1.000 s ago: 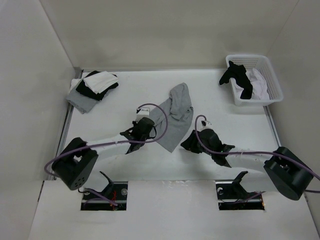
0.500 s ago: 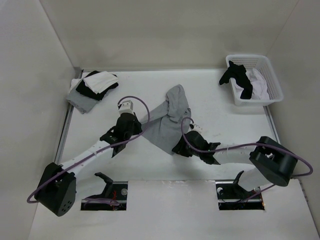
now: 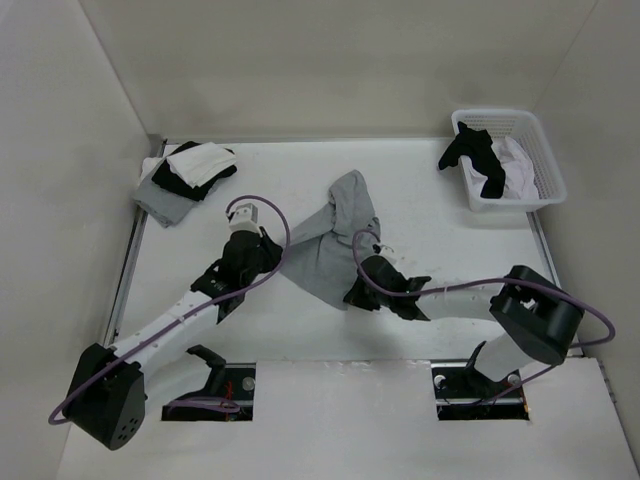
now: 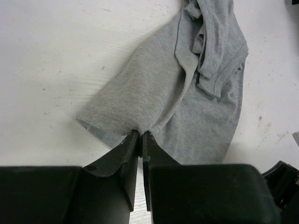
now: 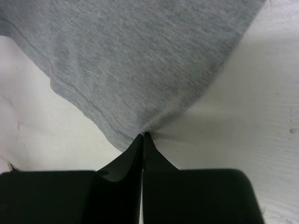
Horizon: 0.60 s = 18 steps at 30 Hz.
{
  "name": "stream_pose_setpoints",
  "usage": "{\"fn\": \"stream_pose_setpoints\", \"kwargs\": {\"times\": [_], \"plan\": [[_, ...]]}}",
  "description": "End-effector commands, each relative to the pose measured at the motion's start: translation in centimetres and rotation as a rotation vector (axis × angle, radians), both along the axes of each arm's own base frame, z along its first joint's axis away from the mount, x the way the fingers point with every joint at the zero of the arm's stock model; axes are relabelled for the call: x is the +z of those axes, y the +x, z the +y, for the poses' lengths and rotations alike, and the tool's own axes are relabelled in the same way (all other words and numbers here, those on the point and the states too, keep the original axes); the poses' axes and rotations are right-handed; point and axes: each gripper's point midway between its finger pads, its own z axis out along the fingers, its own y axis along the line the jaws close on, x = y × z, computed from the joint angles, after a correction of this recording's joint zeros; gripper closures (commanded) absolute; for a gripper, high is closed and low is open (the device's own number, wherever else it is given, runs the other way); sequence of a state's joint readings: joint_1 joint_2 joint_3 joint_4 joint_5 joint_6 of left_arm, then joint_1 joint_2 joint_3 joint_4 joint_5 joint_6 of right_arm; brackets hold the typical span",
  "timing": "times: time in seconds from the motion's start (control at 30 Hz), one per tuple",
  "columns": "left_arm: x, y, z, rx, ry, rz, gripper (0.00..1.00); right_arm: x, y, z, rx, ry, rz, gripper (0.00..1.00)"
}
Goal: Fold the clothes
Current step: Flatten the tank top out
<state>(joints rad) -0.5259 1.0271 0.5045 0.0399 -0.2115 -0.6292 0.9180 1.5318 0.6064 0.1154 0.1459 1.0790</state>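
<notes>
Folds at 12 o'clock hide the T-shirt neck; left gripper and right gripper each clamp closed on its edge.

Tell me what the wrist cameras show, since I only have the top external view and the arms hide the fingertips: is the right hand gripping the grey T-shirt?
Observer: Yes. The right hand is shut on the T-shirt, pinching its stitched hem; the cloth puckers at the fingertips.
Operator: And the left hand?
Observer: The left hand is shut on the edge too, beside a corner lying flat on the table.
Operator: Is the cloth between them spread flat?
Observer: Not at the far end: a sleeve lies bunched over the body.
</notes>
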Motion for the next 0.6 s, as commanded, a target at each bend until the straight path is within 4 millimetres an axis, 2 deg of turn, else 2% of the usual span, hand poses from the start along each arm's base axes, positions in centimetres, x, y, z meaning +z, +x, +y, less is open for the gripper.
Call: {"fn": "stream_pose_setpoints", "kwargs": {"times": [0.0, 0.07, 0.1, 0.13, 0.2, 0.27, 0.3, 0.33, 0.4, 0.43, 0.47, 0.5, 0.57], "plan": [[2.7, 0.7, 0.5, 0.037, -0.093, -0.079, 0.96, 1.3, 0.0, -1.0, -0.026, -0.022, -0.033, 1.0], [4.1, 0.9, 1.1, 0.065, -0.143, -0.105, 0.96, 5.1, 0.7, -1.7, -0.055, 0.022, -0.142, 1.0], [5.7, 0.9, 1.5, 0.078, -0.19, -0.133, 0.97, 6.7, 0.8, -2.2, -0.062, 0.032, -0.183, 1.0], [7.6, 0.8, 1.9, 0.091, -0.245, -0.168, 0.97, 9.7, 0.9, -3.0, -0.069, 0.055, -0.244, 1.0], [11.0, 0.6, 2.5, 0.102, -0.317, -0.226, 0.97, 14.3, 0.9, -4.3, -0.076, 0.077, -0.342, 1.0], [16.1, -0.1, 3.6, 0.123, -0.402, -0.318, 0.97, 21.4, 0.6, -6.6, -0.093, 0.109, -0.48, 1.0], [19.8, -0.9, 4.2, 0.126, -0.455, -0.39, 0.97, 26.3, 0.0, -8.2, -0.102, 0.131, -0.574, 1.0], [22.2, -1.5, 4.5, 0.123, -0.486, -0.435, 0.97, 28.2, -0.2, -8.8, -0.105, 0.137, -0.611, 1.0], [26.5, -2.8, 5.0, 0.12, -0.534, -0.517, 0.97, 33.4, -0.9, -10.4, -0.11, 0.161, -0.711, 1.0], [29.9, -3.9, 5.6, 0.116, -0.564, -0.585, 0.97, 36.6, -1.3, -11.5, -0.12, 0.175, -0.77, 1.0], [32.0, -4.6, 5.8, 0.112, -0.582, -0.626, 0.97, 40.0, -1.9, -12.6, -0.129, 0.191, -0.832, 1.0], [34.9, -5.7, 6.2, 0.102, -0.609, -0.681, 0.97, 42.5, -2.5, -13.3, -0.129, 0.211, -0.872, 1.0], [39.3, -7.6, 6.6, 0.081, -0.647, -0.763, 0.97, 47.2, -3.8, -14.4, -0.122, 0.259, -0.944, 1.0]]}}
